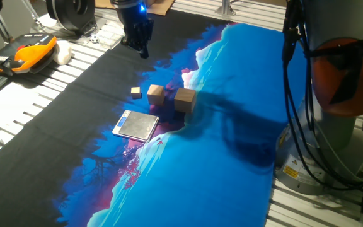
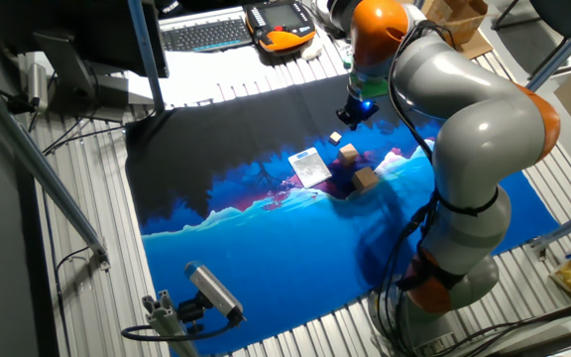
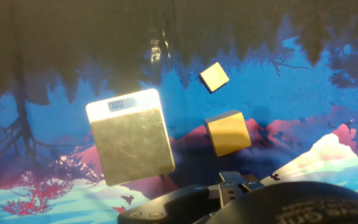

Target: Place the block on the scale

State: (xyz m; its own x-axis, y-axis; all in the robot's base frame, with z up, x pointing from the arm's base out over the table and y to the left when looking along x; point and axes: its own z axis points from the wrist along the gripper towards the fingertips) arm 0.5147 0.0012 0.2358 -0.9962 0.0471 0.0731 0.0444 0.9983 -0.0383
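Note:
The block (image 1: 184, 99) is the largest light-brown wooden cube and stands on the blue mat just behind the right end of the scale (image 1: 136, 125). The scale is a flat silvery plate with a pale rim, and its plate is bare. In the hand view the block (image 3: 229, 132) is hidden behind the gripper, and the scale's display strip is at the top. My gripper (image 1: 142, 50) hangs high over the mat, roughly above the cubes, and holds nothing. Its fingers are closed. It also shows in the other fixed view (image 2: 350, 117).
A medium wooden cube (image 1: 155, 93) and a tiny one (image 1: 135, 92) stand left of the block. The medium cube also shows in the hand view (image 3: 214, 77). An orange pendant (image 1: 33, 52) and a keyboard lie off the mat at far left. The robot base (image 1: 333, 126) stands at right.

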